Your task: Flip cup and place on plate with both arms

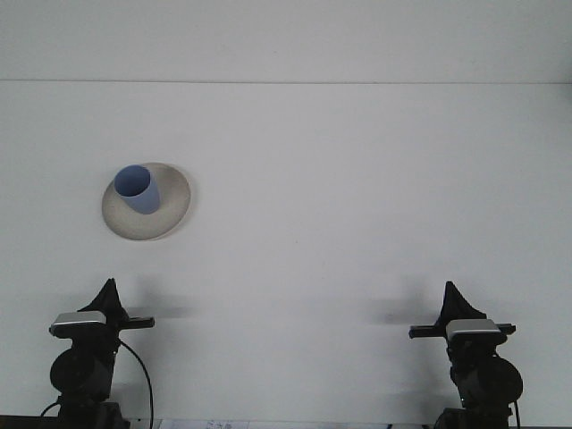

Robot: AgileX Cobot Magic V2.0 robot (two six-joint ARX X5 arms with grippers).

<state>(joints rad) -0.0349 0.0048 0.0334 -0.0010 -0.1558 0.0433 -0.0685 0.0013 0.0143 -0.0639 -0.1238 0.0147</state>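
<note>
Standing upright, mouth up, on the plate (pixel 170 214) near the table's (pixel 357 197) left edge, the cup (pixel 138 189) is looking light, rigid and smooth-walled, best pinched across its rim, while both grippers, left (pixel 107 295) and right (pixel 450 299), are parking at the near edge, finger state indiscernible.
</note>
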